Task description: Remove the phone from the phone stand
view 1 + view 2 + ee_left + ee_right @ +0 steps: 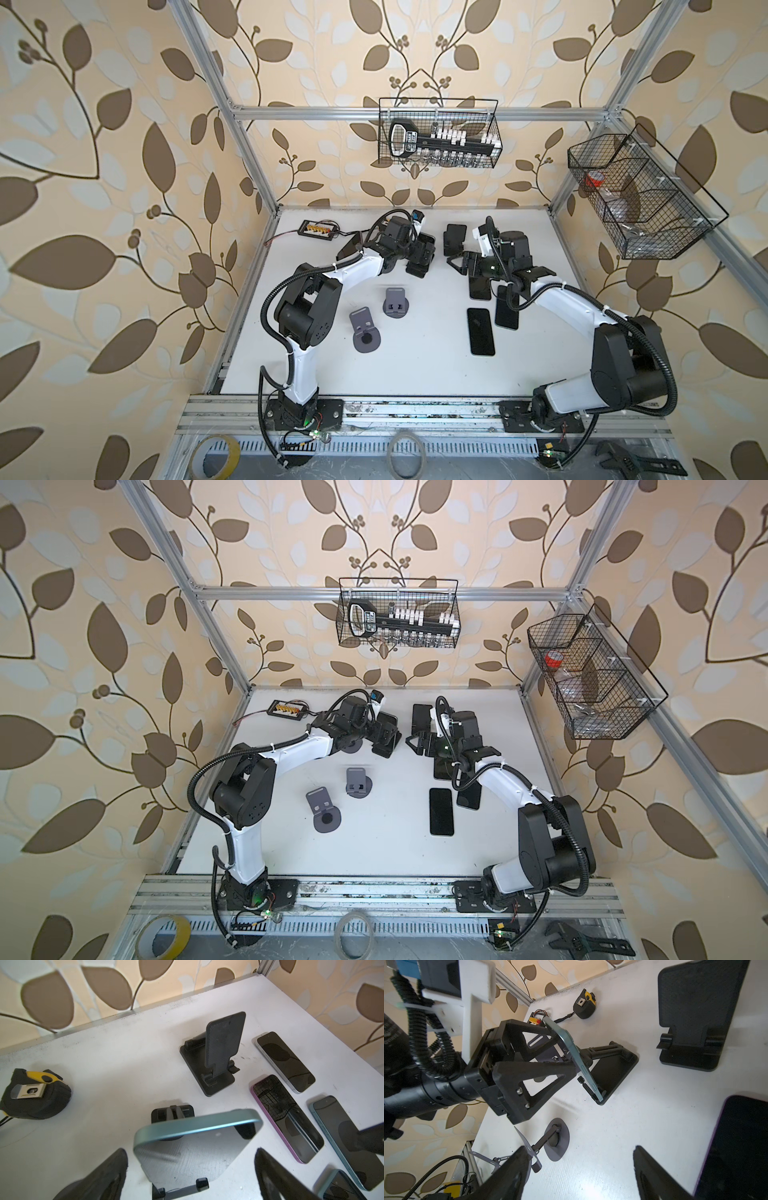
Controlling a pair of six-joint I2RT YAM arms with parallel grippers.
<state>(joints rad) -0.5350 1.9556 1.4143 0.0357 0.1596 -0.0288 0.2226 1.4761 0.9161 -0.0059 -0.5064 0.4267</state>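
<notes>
A teal-edged phone (pixel 193 1142) leans upright on a black folding phone stand (pixel 616 1068), its lower edge caught behind the stand's two small lips (pixel 201 1184). My left gripper (pixel 191 1153) is open, one finger on each side of the phone, with a gap to each of its side edges. The right wrist view shows the same: the left gripper (pixel 564 1049) straddles the phone (pixel 579 1059). In both top views the left gripper (pixel 419 253) (pixel 386 737) hides phone and stand. My right gripper (pixel 579 1149) (pixel 451 262) is open over bare table, holding nothing.
An empty black stand (pixel 222 1049) (pixel 455 239) stands near the back. Four phones lie flat to the right (pixel 481 331) (pixel 507 309) (pixel 286 1118). Two grey round-base stands (pixel 365 328) (pixel 397 305) sit mid-table. A tape measure (pixel 35 1097) and a connector board (pixel 320 227) lie at the back left.
</notes>
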